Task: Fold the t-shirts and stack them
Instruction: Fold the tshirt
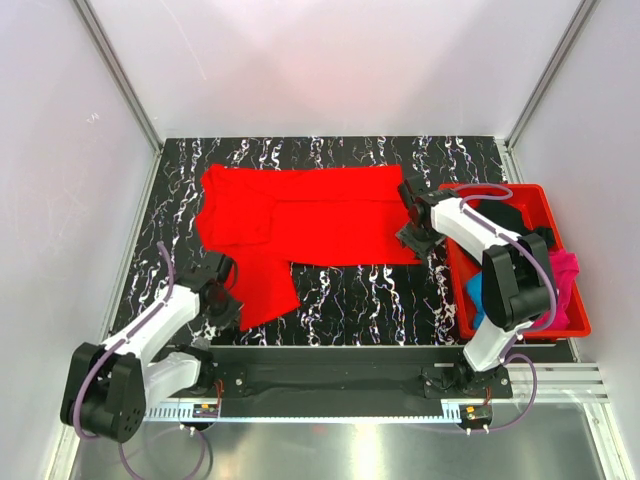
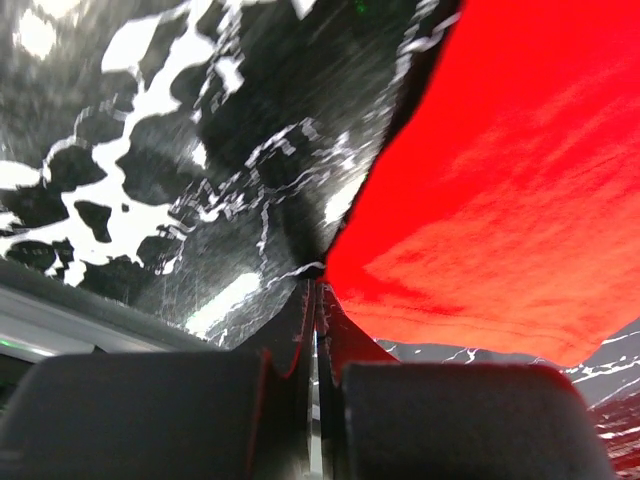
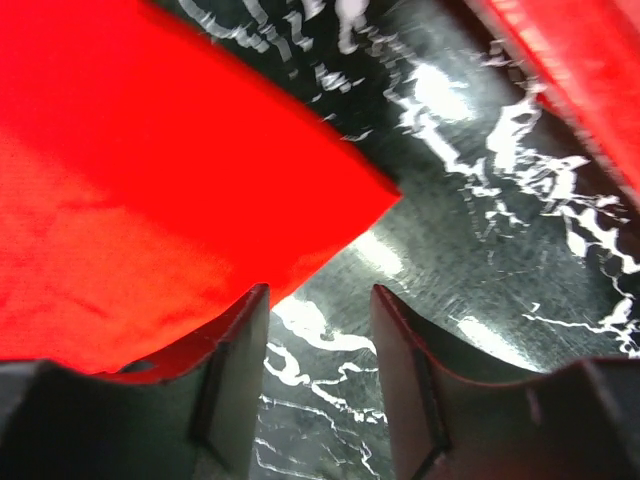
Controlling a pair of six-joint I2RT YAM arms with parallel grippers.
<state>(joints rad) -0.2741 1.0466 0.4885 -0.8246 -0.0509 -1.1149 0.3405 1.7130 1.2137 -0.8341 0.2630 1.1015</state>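
Observation:
A bright red t-shirt (image 1: pixel 310 215) lies spread across the black marbled table (image 1: pixel 370 290), with one flap reaching toward the near left. My left gripper (image 1: pixel 222 290) is at that flap's left edge. In the left wrist view its jaws (image 2: pixel 318 285) are closed to a thin slit, pinching the corner of the red cloth (image 2: pixel 500 180). My right gripper (image 1: pixel 408 213) is at the shirt's right edge. In the right wrist view it (image 3: pixel 320 295) is open over bare table, its left finger against the red cloth (image 3: pixel 130 170).
A rigid red bin (image 1: pixel 560 325) stands at the right, holding a black shirt (image 1: pixel 500 215), a blue one (image 1: pixel 475 290) and a pink one (image 1: pixel 567 275). Its wall shows in the right wrist view (image 3: pixel 570 50). White walls enclose the table.

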